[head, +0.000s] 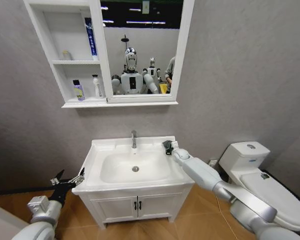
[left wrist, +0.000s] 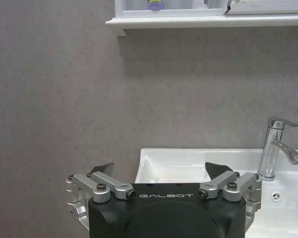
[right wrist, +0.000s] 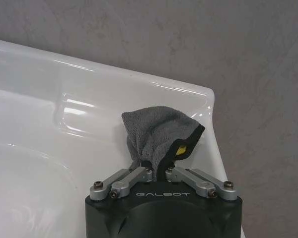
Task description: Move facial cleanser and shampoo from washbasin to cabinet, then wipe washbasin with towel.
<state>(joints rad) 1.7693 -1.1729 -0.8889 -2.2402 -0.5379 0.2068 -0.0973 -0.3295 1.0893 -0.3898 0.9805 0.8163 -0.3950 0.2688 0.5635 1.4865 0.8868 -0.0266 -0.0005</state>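
While right gripper [right wrist: 159,171] pinched the grey towel [right wrist: 156,131] bunched over the washbasin's [head: 105,150] back right corner | faucet [head: 134,139] nearby | left gripper [head: 68,178] spread, beside basin's left edge

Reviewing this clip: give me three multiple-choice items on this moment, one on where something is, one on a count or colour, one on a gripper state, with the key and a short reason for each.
1. Where is the towel?
A. On the cabinet's lower shelf
B. At the washbasin's back right corner, in the right gripper
C. On the toilet lid

2. How many bottles stand on the lower shelf of the cabinet?
A. None
B. Two
C. Five

3. What state is the left gripper in?
A. Open, holding nothing, beside the washbasin's left edge
B. Shut on the towel
C. Shut on the faucet

Key: 1 B, the right wrist view shows grey cloth pinched between the fingers above the rim corner. 2 B, a purple-labelled bottle and a white bottle stand there. 3 A, its fingers are spread with only wall and basin between them.
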